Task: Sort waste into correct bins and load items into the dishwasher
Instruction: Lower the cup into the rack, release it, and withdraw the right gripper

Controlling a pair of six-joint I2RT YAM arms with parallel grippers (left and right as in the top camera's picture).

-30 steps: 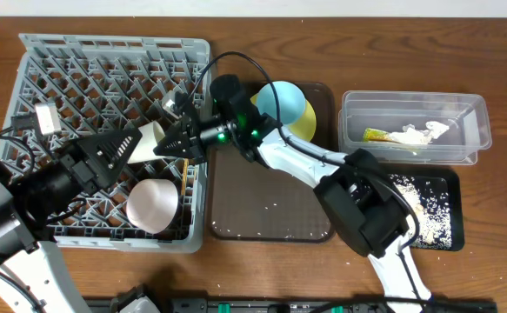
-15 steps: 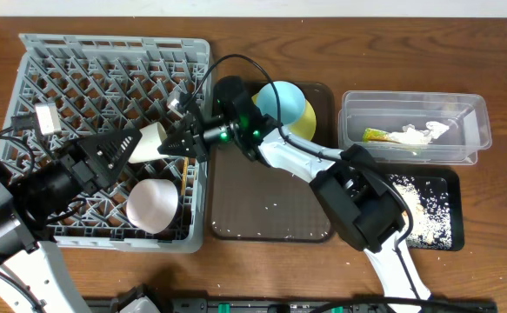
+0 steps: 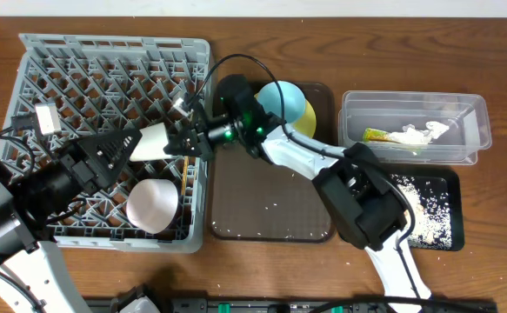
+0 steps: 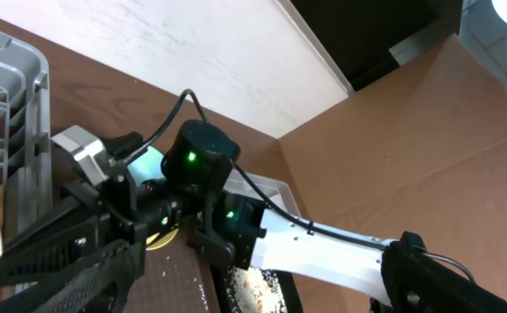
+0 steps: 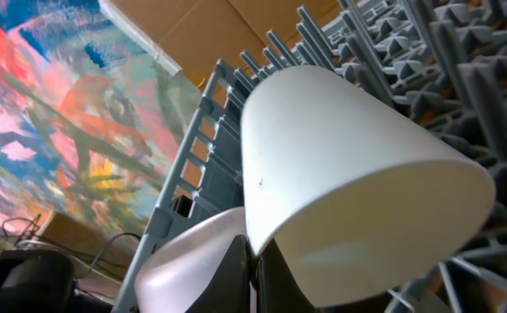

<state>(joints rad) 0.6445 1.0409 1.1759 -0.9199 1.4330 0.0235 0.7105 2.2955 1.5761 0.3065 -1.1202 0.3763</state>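
The brown wooden table (image 3: 496, 52) carries four things. A large grey dish rack (image 3: 27, 52) sits at the left, with a dark brown tray (image 3: 270, 209) just beside it. At the right stands a clear tub (image 3: 479, 130), and a black tray (image 3: 453, 217) lies just in front of it.

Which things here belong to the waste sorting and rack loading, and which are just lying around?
Job: grey plastic dish rack, white tapered cup, round off-white bowl, light blue cup, pale yellow plate, clear plastic tub, yellow-green wrapper, crumpled white tissue, glossy black tray, beige crumbs, dark brown serving tray.
Lying about: cardboard box.
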